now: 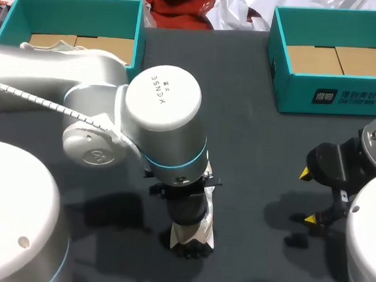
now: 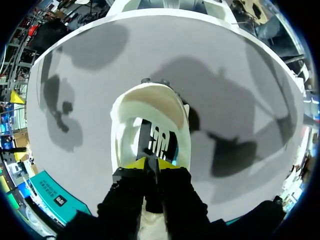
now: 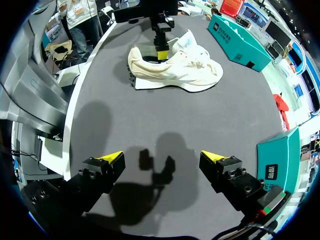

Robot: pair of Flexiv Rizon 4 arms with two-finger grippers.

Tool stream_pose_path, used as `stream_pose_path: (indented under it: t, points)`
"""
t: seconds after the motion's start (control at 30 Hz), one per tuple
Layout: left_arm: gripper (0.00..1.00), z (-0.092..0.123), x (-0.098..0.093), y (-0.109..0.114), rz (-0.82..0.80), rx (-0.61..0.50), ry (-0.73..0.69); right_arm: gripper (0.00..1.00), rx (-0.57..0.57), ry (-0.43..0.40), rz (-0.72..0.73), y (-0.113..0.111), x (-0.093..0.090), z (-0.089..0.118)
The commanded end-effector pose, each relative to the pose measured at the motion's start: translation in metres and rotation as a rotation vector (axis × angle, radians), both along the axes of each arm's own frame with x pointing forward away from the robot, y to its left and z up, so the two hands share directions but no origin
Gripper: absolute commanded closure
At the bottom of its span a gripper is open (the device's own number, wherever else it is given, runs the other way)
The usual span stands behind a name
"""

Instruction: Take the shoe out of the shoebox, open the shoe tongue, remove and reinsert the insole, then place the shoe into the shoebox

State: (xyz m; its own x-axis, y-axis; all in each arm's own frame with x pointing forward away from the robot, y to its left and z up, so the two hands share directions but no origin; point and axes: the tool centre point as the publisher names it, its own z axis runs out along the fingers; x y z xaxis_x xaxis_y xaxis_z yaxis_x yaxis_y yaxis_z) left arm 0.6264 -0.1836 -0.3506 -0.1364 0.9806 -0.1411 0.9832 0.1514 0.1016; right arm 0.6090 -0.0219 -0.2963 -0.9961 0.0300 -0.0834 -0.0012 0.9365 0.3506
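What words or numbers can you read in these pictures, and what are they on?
Right shoebox, front wall: black sign and dark lettering, too small to read.
Left arm, round cap: faint grey letters, too blurred to read surely.
Insole in the shoe: black marks, partly behind the left gripper, unreadable.
No numbers that I can read.

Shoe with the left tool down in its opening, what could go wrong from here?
Nothing pins the shoe: the right tool hangs open, apart from it, so a pull by the left tool may lift the whole shoe. The left arm also hides most of it in the head view.
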Motion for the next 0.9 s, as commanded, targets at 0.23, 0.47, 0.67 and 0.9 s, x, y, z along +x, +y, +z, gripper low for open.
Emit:
stream_pose_path:
  t: [0.23,0.47,0.67,0.9]
  points:
    - [0.07,0.000,0.007,-0.005,0.017,0.048,0.009,0.00,-0.002,-0.005,-0.002,0.000,-0.003,0.000]
    - [0.00,-0.001,0.016,-0.005,0.000,0.082,0.070,0.00,-0.002,-0.005,-0.002,0.000,-0.003,0.000]
    - [0.00,-0.001,0.022,-0.005,-0.008,0.086,0.094,0.00,-0.002,-0.005,-0.002,0.000,-0.003,0.000]
    - [0.00,0.007,0.028,-0.003,-0.035,0.088,0.137,0.00,-0.002,-0.005,-0.002,0.000,-0.003,0.000]
